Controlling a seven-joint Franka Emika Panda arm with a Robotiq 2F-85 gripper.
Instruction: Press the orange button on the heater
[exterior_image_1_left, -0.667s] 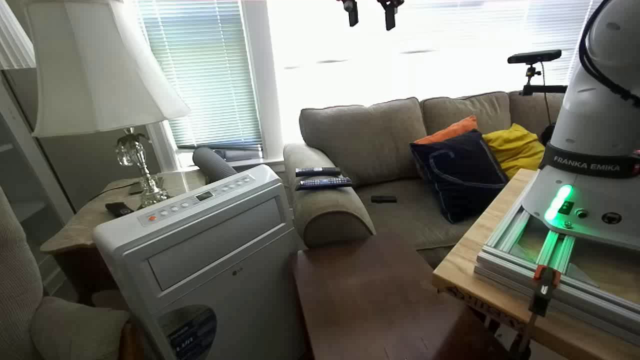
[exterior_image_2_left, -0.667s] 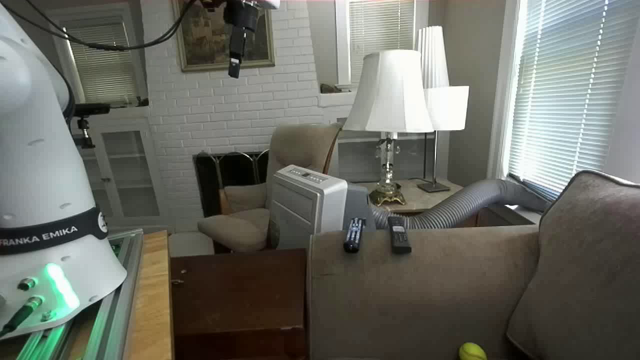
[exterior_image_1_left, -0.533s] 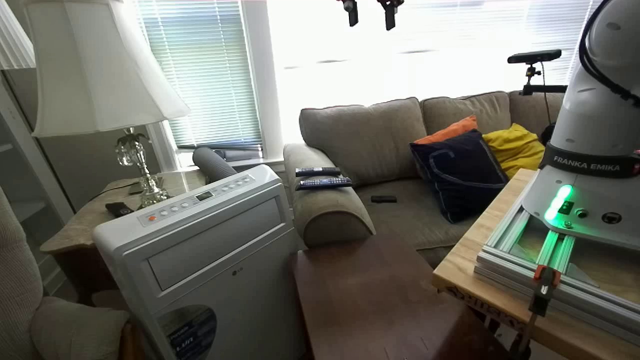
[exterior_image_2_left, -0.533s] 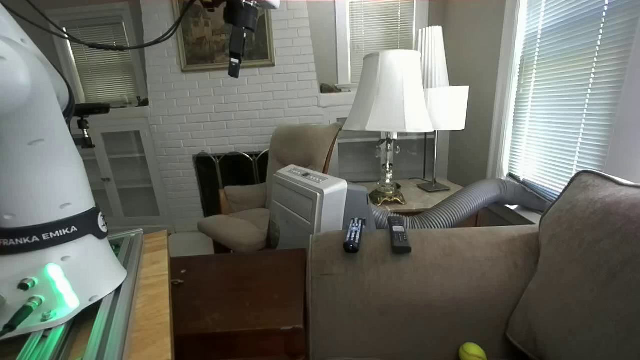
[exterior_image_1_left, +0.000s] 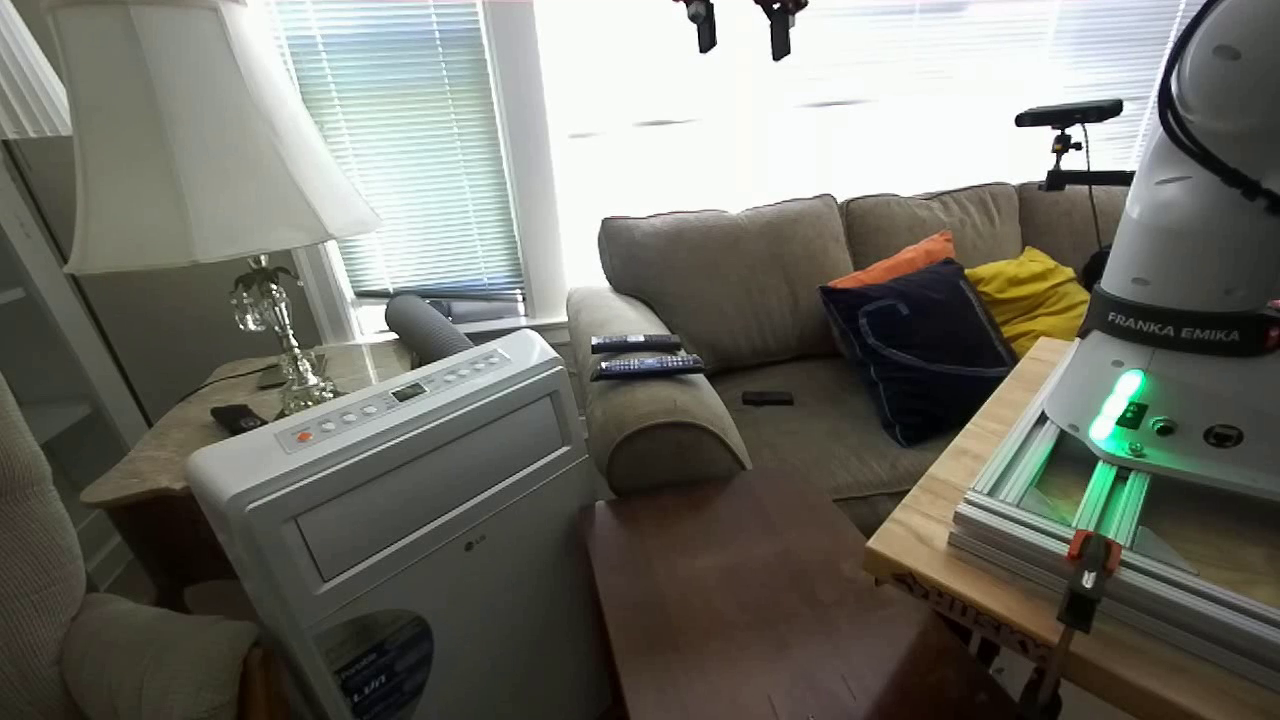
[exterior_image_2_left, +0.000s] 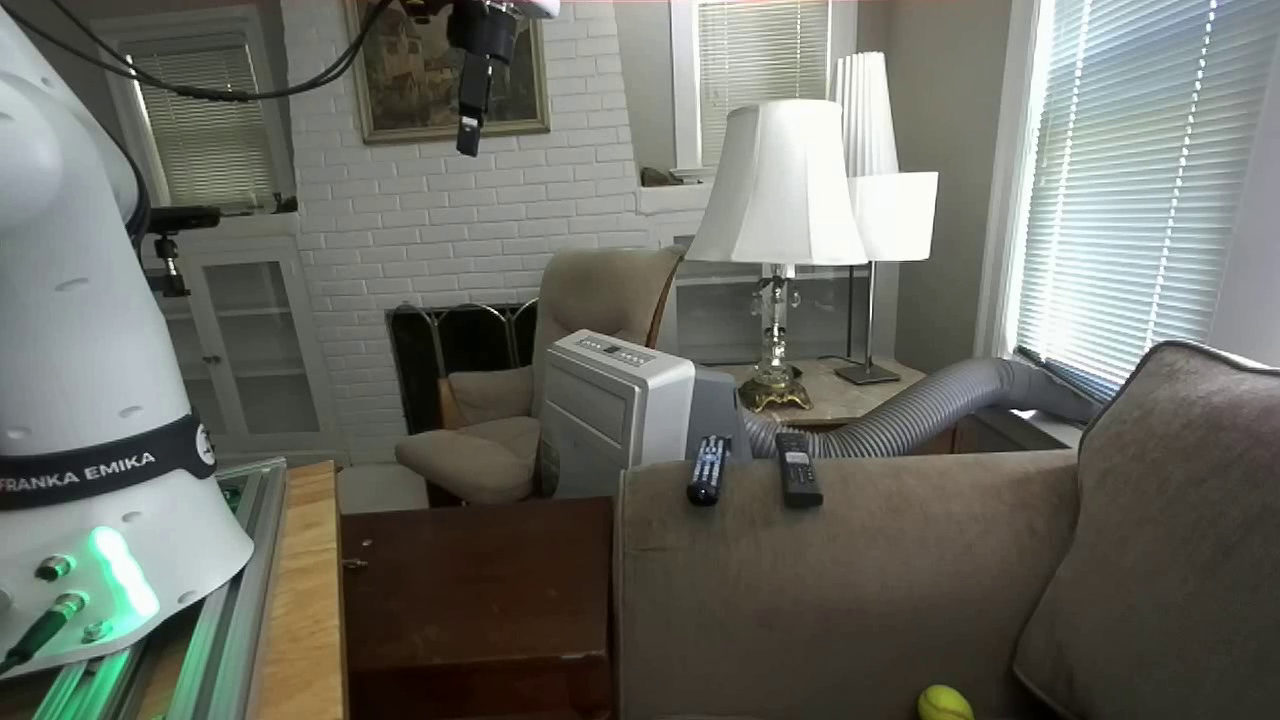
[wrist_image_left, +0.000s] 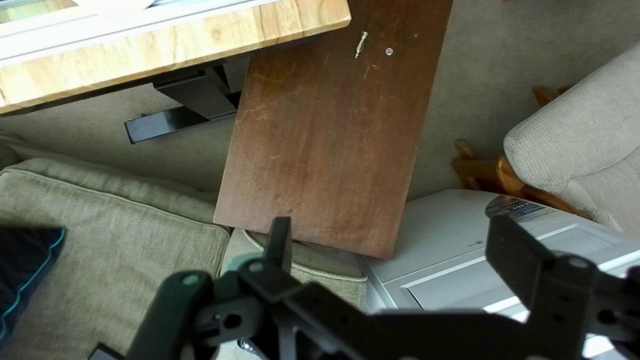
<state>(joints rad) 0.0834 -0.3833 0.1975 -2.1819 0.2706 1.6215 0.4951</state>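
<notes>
The heater (exterior_image_1_left: 520, 560) is a large white boxy appliance with a control strip on its top; it also shows in an exterior view (exterior_image_2_left: 590, 415) and in the wrist view (wrist_image_left: 450, 225). Its orange button (exterior_image_1_left: 304, 437) sits at one end of the control strip. In an exterior view (exterior_image_2_left: 612, 348) the strip is too small to make out the button. In the wrist view my gripper hides the heater's top. My gripper (exterior_image_1_left: 743, 50) is open and empty, high above the furniture and apart from the heater; it also shows in an exterior view (exterior_image_2_left: 468, 138) and the wrist view (wrist_image_left: 390, 227).
A brown wooden cabinet (exterior_image_1_left: 740, 590) stands beside the heater. The sofa arm (exterior_image_1_left: 665, 430) holds two remotes. A white-shaded lamp (exterior_image_1_left: 190, 150) stands on a side table (exterior_image_1_left: 150, 450) behind the heater. An armchair (exterior_image_2_left: 600, 290) and a grey hose (exterior_image_2_left: 900, 405) are also near it.
</notes>
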